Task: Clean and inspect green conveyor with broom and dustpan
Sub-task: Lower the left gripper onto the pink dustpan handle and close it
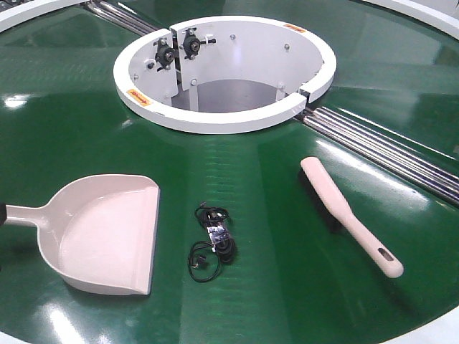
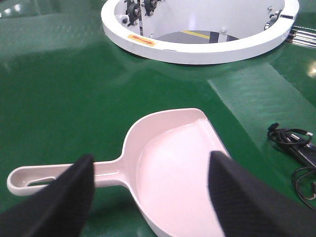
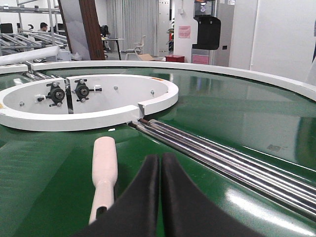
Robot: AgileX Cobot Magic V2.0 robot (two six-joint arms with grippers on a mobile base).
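Note:
The green conveyor (image 1: 287, 287) fills the front view. The dustpan (image 1: 107, 233) lies on it at the left, with its handle pointing left. The broom (image 1: 344, 208) lies at the right, with its slotted handle end toward me. In the left wrist view my left gripper (image 2: 150, 157) is open and empty. It hovers short of the dustpan (image 2: 177, 163), pointing toward it. In the right wrist view my right gripper (image 3: 161, 157) is shut and empty. It hovers short of the broom (image 3: 104, 168) without touching it. The broom's bristles show along its left side.
A tangle of black cable with a small device (image 1: 214, 242) lies between the dustpan and the broom, and also shows in the left wrist view (image 2: 296, 148). The white central ring (image 1: 222, 72) stands behind. Steel roller strips (image 1: 387, 147) run to the right.

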